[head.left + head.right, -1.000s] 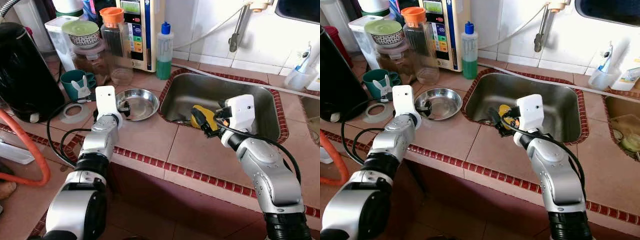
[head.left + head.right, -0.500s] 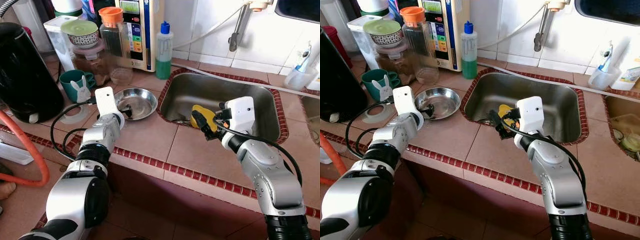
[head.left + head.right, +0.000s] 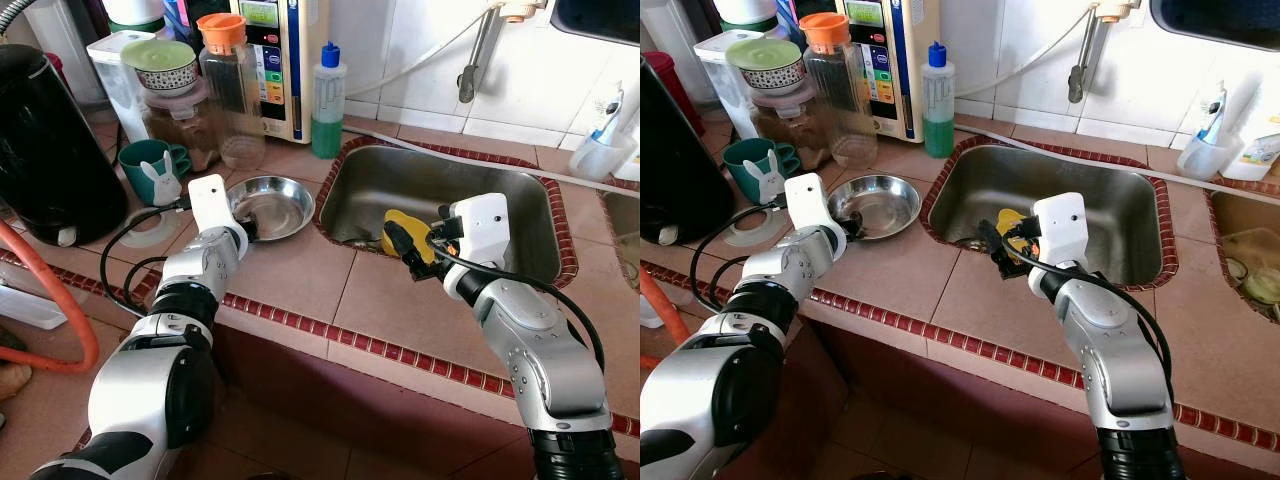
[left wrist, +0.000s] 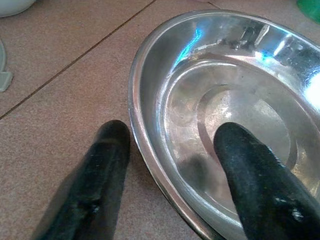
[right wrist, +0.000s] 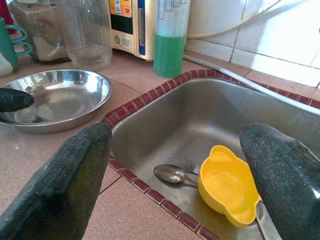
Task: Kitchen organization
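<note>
Left gripper [image 4: 170, 165] straddles steel bowl [image 4: 235, 100] rim, open; right gripper [image 5: 175, 175] open over sink [image 5: 210, 115].

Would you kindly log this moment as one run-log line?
left end effector: open, straddling round steel bowl rim | right end effector: open, above steel sink | yellow plastic bowl: in sink

Left gripper [image 4: 170, 150] moved down toward steel bowl [image 3: 268, 206] since a second ago. Open fingers [image 4: 260, 172] now straddle bowl's near rim: one inside bowl, other outside on tile beside bowl. Left arm [image 3: 195, 275] lowered toward bowl, its black cable [image 3: 112, 262] looped differently beside bowl.
</note>
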